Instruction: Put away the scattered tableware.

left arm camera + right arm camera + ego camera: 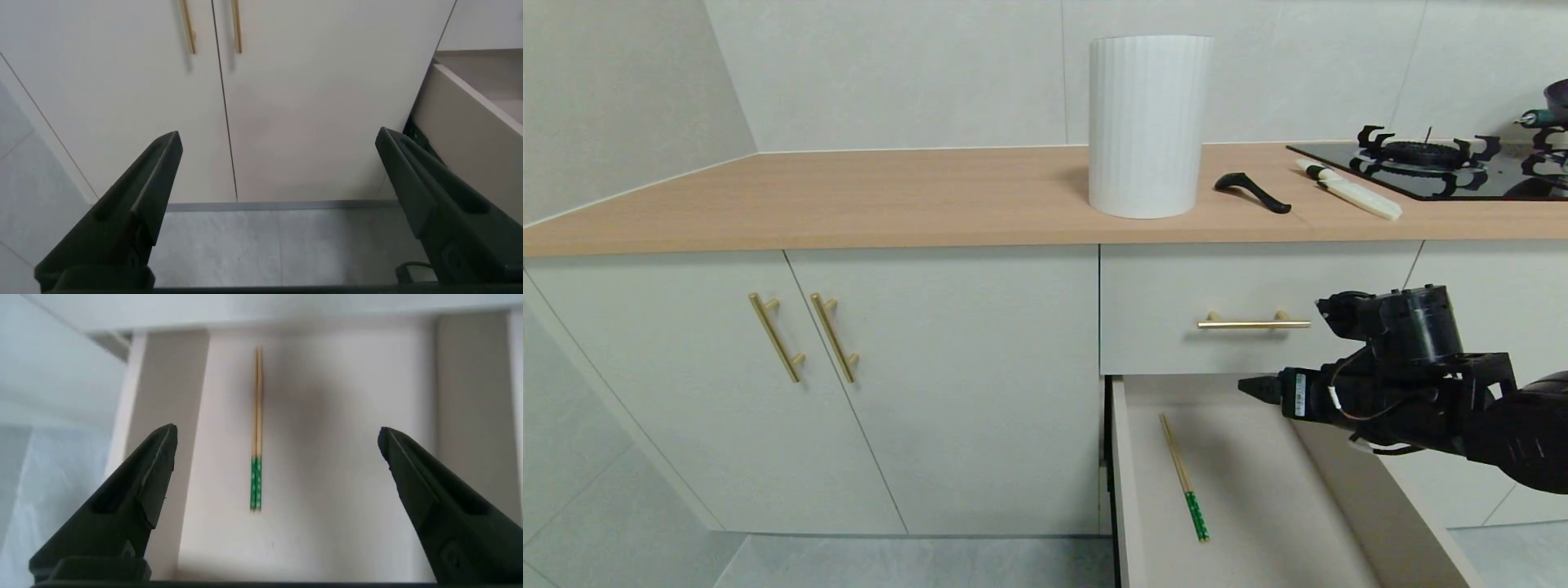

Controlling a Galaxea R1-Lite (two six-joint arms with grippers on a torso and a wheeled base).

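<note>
Here, the left hand [276, 139] gapes wide and empty before smooth pale cupboard doors [327, 82]. The wood-grain surface [849, 196] carries a ribbed white cylinder [1145, 126], a curved black tool [1252, 192] and a white knife [1349, 190]. Slim green-tipped chopsticks [1184, 478] lie in the open drawer [1258, 490], with the right hand [276, 431] above them, wide and empty.

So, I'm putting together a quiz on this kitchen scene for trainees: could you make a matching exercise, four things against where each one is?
Things
1. chopsticks
2. white knife
3. black utensil
4. right gripper

Places
A. above the open drawer
B. on the counter, next to the stove
C. lying on the drawer's floor
D. on the counter, between the white container and the knife

Pairs: 1-C, 2-B, 3-D, 4-A
</note>
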